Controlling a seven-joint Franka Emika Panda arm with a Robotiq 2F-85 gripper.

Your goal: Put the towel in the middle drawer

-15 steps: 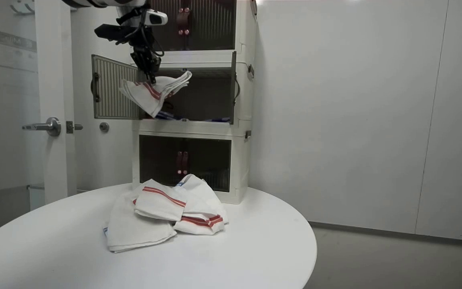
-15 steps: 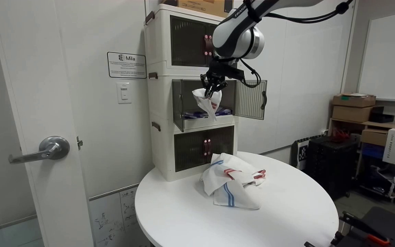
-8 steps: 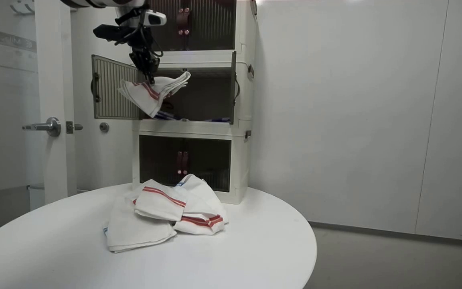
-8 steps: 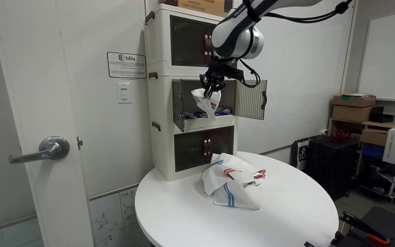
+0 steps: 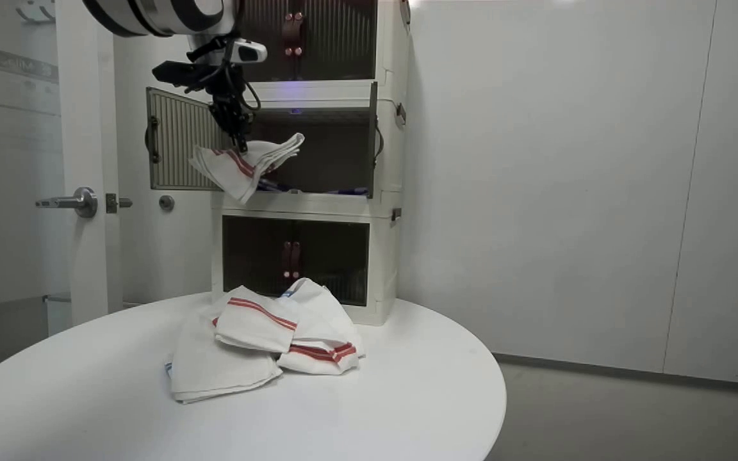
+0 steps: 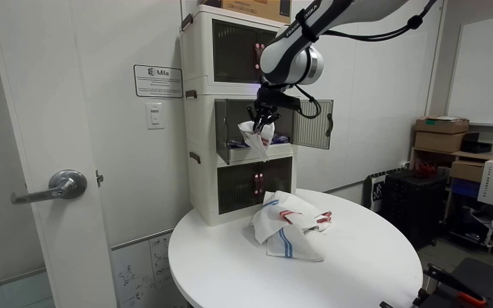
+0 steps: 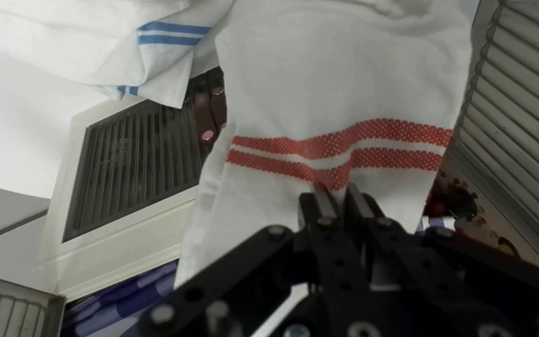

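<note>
Three boxy tiers make up the tall white plastic cabinet (image 6: pixel 199 188) on the round white table (image 6: pixel 349 269), and I can see its middle compartment (image 5: pixel 327 147) with both ribbed, grey, see-through doors (image 5: pixel 180 141) swung out. At that opening hangs a red-striped white cloth towel (image 7: pixel 339 75), well above the table, its lower tip showing against the front sill (image 5: pixel 318 203) in both exterior views; whether any of it is past the edge I can't tell. The black jointed pincer (image 7: pixel 336 192) has it nipped tight, the narrow fingertips (image 7: pixel 324 201) bunching the cloth right at the double stripe, and a thick white-and-black robot arm (image 6: pixel 293 51) slants down from above. Some blue-violet and white patterned material (image 6: pixel 280 139) lies on the compartment's floor, though I can't make out what it is. Underneath, the bottom tier's dark ribbed doors (image 5: pixel 257 250) are closed, their reddish-brown handles (image 5: pixel 291 259) side by side. On the table in front of them sits a crumpled heap of white towels (image 5: pixel 228 365), striped red and blue, some folds overlapping others. Off to the side stands a white door (image 6: pixel 54 128) with a silver lever handle (image 6: pixel 69 185).
</note>
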